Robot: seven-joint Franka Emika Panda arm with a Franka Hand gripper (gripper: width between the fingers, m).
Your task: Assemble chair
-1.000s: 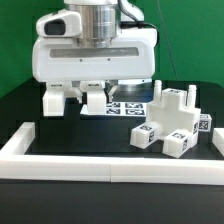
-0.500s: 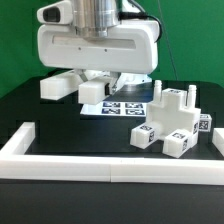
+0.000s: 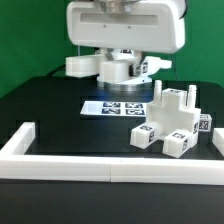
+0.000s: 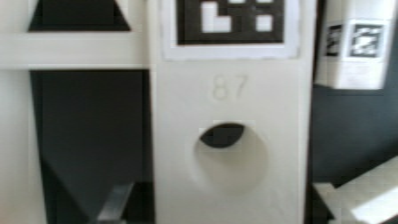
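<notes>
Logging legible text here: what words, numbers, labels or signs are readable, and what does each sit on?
"87": faint number on the flat white plastic chair part held in the gripper, near its round hole.
Square black-and-white tag markers on that part, the joined white blocky chair pieces and the marker board: patterns only, no letters.
No brand or other wording visible.

Green backdrop [image 3: 28, 40] behind black table [image 3: 48, 108], white border rail [image 3: 105, 167].
</notes>
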